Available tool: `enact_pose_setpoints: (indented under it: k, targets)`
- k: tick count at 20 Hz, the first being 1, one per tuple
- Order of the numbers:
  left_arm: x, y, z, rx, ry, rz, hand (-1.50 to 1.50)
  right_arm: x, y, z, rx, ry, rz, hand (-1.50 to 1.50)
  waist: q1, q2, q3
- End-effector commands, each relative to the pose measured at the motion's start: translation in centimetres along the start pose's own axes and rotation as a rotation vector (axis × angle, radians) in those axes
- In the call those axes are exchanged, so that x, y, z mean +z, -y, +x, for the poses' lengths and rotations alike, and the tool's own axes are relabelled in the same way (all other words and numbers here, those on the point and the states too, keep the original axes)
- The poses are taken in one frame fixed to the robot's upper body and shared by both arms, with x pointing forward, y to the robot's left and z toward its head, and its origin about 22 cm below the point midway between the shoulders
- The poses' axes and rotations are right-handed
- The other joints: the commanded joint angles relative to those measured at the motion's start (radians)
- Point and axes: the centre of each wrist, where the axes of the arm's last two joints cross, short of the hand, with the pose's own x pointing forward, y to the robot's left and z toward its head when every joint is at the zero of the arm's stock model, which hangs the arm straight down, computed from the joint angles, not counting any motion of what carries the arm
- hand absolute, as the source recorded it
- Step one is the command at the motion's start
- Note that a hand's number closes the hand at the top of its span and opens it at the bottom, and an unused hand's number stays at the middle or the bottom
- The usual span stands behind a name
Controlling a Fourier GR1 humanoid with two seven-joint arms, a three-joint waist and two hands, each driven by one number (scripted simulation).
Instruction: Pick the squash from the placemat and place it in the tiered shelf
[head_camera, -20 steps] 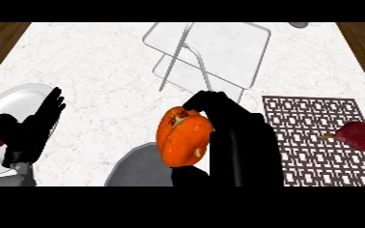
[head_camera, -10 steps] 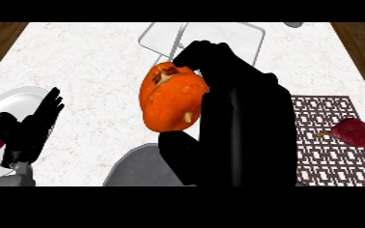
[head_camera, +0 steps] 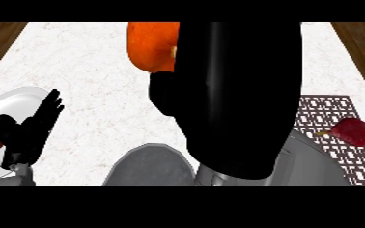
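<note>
Squash [head_camera: 151,46] gripped in right hand [head_camera: 235,96] above white marble counter [head_camera: 100,77]; left hand [head_camera: 32,128] open.

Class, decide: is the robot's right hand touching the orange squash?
Touching. In the head view the right hand fills the middle, and the squash sits flush against its left edge with no gap, partly hidden behind it.
</note>
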Motion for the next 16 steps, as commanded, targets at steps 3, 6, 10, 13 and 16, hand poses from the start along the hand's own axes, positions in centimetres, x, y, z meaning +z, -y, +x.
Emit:
enact_pose_setpoints:
  k: [3,6,10,13,16]
  targets:
    - [1.3,-0.1,-1.5,0.007,0.003,0.014,0.0,-3.5,1.4,3.2,0.157,-0.272,-0.006,1.5,0.008,0.004,0.002]
    - [0.7,-0.2,-0.4,-0.015,0.03,0.006,0.0,-4.8,0.2,3.5,0.217,-0.279,0.0,1.5,0.0,0.011,0.003]
    - [0.1,0.2,1.1,-0.002,0.01,0.003,0.0,-6.2,0.6,3.8,0.242,-0.283,0.007,1.5,-0.01,0.012,0.005]
    - [0.7,0.6,-0.5,0.009,0.027,0.014,0.0,-7.4,0.7,3.7,0.21,-0.316,0.008,1.5,-0.004,0.015,0.005]
    - [0.2,-0.6,0.3,0.001,0.029,0.01,0.0,-8.5,-0.5,1.8,0.16,-0.338,0.016,1.5,-0.007,0.018,0.005]
